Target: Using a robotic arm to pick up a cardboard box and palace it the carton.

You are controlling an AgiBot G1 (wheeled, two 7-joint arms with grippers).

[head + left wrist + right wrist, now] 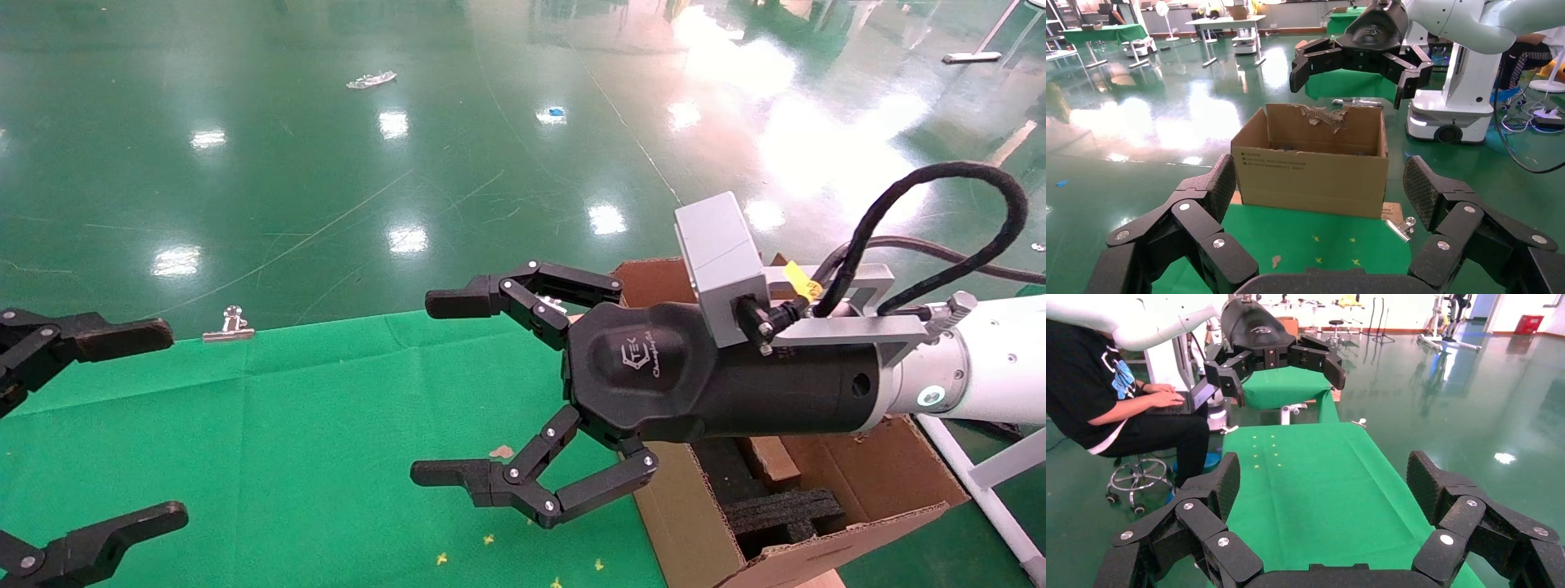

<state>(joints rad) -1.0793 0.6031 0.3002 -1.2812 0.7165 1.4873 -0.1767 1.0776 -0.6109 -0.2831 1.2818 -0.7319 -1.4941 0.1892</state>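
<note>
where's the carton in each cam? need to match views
Head: carton at lower right, partly behind the right gripper.
Left wrist: carton centre frame, beyond the green cloth.
Right wrist: not in it.
Shared landmark: the green cloth, in all three.

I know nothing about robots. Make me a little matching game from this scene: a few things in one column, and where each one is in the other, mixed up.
Things:
1. right tool
2. left tool
3. carton
4. metal clip

Places:
A. at the green cloth's far edge
B. at the table's right end, black foam inside
C. open, at the head view's left border
D. open and empty, reaching out over the cloth from beside the carton

Pairs: 1-D, 2-C, 3-B, 4-A
</note>
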